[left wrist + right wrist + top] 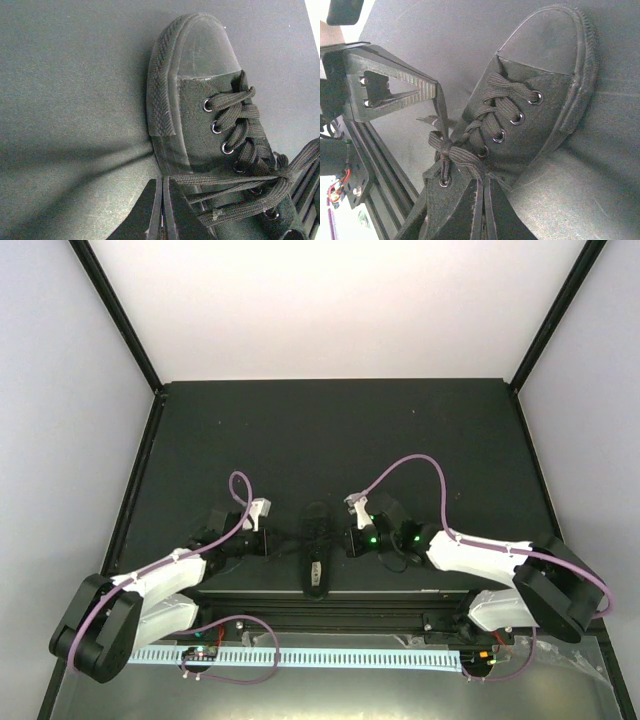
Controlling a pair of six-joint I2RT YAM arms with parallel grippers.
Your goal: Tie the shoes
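With the shoe lying on the tabletop between the arms, and its laces pinched in the clenched left tool and, seemingly, the clenched right tool, the ends should be drawn apart evenly and kept low.

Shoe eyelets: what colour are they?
Silvery eyelets on a black shoe; clearest in the left wrist view.
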